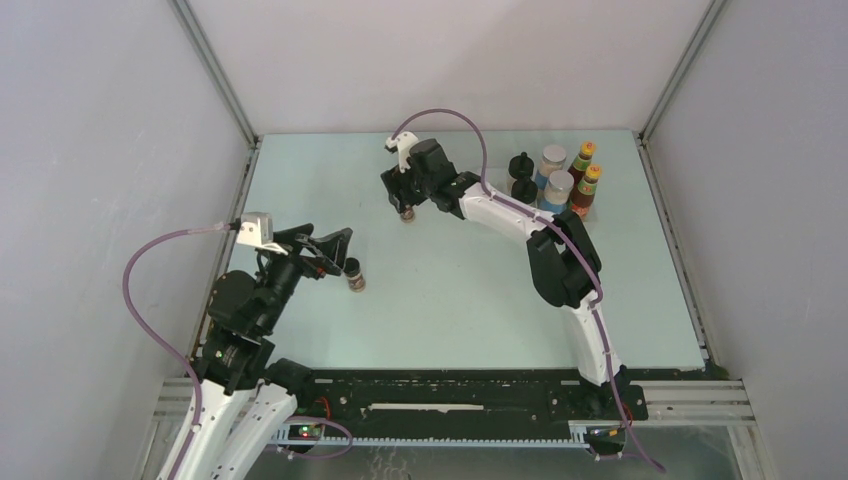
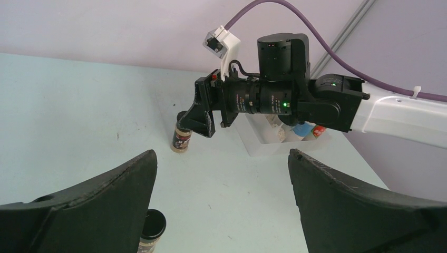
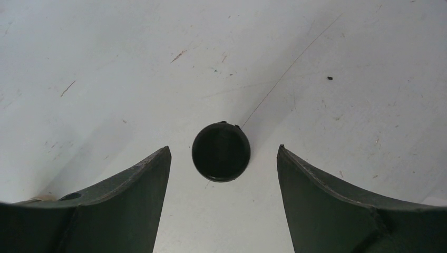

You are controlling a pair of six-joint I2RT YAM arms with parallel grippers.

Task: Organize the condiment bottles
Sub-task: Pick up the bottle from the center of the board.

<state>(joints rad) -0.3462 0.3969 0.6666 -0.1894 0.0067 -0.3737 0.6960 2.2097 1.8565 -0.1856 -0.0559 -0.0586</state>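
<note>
Soft, even light fills all three views; the pale table reads bright and matte; shadows are faint and soft-edged; in the right wrist view the table's scratches are sharp, while the fingers of the right hand near the lens are dark and slightly blurred; walls in the left wrist view carry a lavender tint.

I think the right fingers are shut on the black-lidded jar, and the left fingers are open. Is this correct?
No. The right wrist view shows the right fingers open, with a gap on each side of the black-lidded jar. The left fingers are open, as you said.
</note>
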